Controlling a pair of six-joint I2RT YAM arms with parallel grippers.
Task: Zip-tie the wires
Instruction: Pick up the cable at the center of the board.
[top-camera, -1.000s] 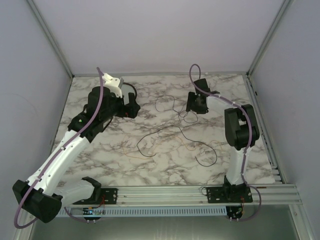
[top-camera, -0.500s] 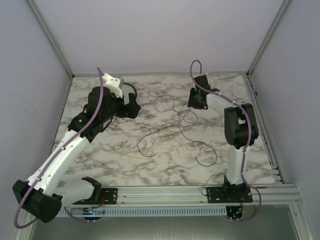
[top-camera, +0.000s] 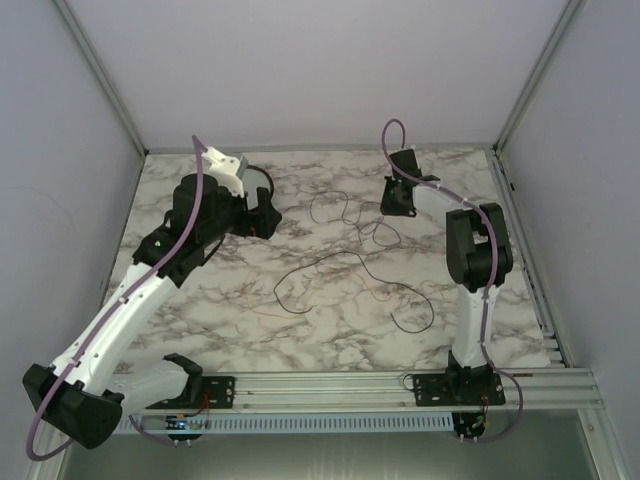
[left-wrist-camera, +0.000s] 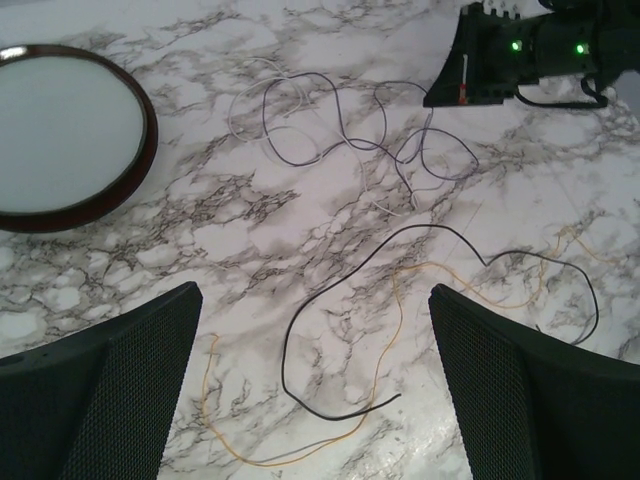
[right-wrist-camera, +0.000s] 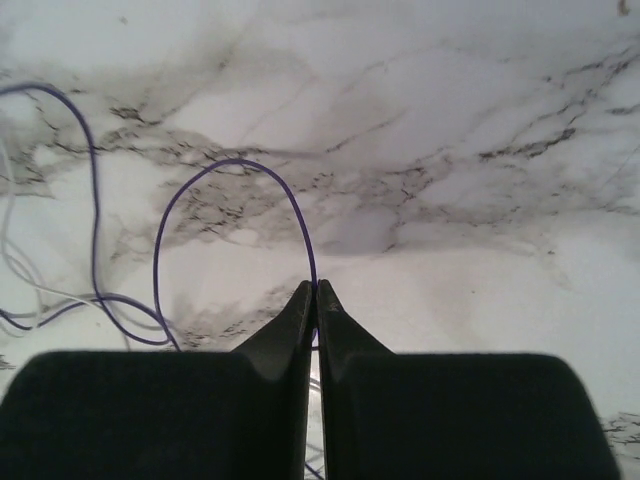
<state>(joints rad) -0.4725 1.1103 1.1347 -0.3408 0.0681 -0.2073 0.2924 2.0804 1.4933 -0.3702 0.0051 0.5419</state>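
wires: four loose coloured strands

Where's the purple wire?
In the right wrist view, the purple wire is pinched by the shut right end effector, low centre, arching over the marble table.

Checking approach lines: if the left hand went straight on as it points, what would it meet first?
Likely the black wire lying on the table ahead of the open left hand; depth is unclear.

Right end effector drifted rearward, perhaps rising.
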